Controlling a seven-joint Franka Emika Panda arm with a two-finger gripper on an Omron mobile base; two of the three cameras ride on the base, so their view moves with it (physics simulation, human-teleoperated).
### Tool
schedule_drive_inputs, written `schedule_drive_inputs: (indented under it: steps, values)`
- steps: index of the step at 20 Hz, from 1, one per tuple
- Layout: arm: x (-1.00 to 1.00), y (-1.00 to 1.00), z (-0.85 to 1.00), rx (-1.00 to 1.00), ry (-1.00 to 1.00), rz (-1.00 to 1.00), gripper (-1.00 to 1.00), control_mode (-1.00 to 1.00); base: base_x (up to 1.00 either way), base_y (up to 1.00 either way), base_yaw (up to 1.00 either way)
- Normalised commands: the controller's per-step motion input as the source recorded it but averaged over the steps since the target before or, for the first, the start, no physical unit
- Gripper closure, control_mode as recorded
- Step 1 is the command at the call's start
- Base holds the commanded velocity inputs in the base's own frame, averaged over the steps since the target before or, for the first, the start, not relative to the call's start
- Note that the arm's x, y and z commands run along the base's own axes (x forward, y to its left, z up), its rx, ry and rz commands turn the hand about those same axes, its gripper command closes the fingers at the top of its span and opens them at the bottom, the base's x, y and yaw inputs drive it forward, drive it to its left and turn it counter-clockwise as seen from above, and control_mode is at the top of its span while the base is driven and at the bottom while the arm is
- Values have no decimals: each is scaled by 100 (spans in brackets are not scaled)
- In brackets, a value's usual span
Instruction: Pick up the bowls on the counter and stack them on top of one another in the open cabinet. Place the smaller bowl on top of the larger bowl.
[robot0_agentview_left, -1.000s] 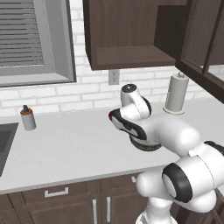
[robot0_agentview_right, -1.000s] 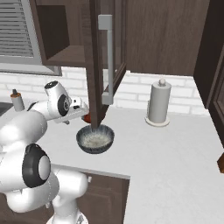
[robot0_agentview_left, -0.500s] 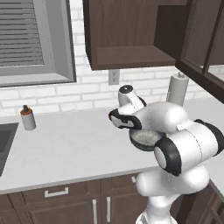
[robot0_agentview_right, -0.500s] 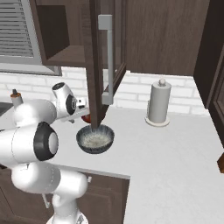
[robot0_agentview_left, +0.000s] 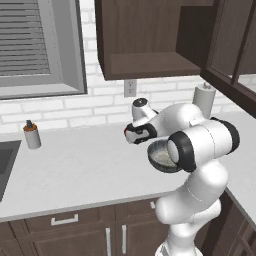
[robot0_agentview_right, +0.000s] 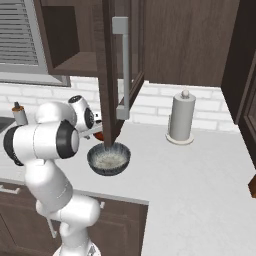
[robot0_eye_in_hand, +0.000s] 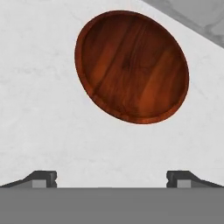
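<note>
Hovering with jaws spread wide and empty, the gripper (robot0_eye_in_hand: 111, 177) is seen above the small bowl (robot0_eye_in_hand: 131, 66), which lies apart from it on the counter (robot0_eye_in_hand: 39, 122), with the large bowl (robot0_agentview_right: 109, 159) just beside on the counter below the open cabinet (robot0_agentview_left: 150, 62).

The light grey-white counter (robot0_agentview_left: 75, 165) carries the larger bowl (robot0_agentview_right: 109, 159), dark grey outside and pale speckled inside, near its front edge. The smaller bowl (robot0_eye_in_hand: 131, 65), glossy reddish-brown, lies just behind it toward the wall. A paper towel roll (robot0_agentview_right: 180, 119) stands upright near the brick backsplash, and a small capped bottle (robot0_agentview_left: 32, 135) stands well apart beside the sink (robot0_agentview_left: 6, 162).
</note>
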Motion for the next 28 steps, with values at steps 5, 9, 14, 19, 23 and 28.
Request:
schedule_drive_inputs:
  steps: [5, 9, 14, 19, 23, 28]
  values:
    - [34, 7, -29, 0, 8, 0, -100, -100, 0, 0, 0]
    - [26, 7, -34, 0, 4, 1, -100, -100, 0, 0, 0]
    - [30, 1, -25, 0, 0, 2, -100, -100, 0, 0, 0]
    - [31, 0, -30, 0, 0, 2, -100, -100, 0, 0, 0]
    - [38, 0, -30, 0, 0, 2, -100, -100, 0, 0, 0]
    - [38, 0, -25, 0, 0, 1, 100, -100, 0, 0, 0]
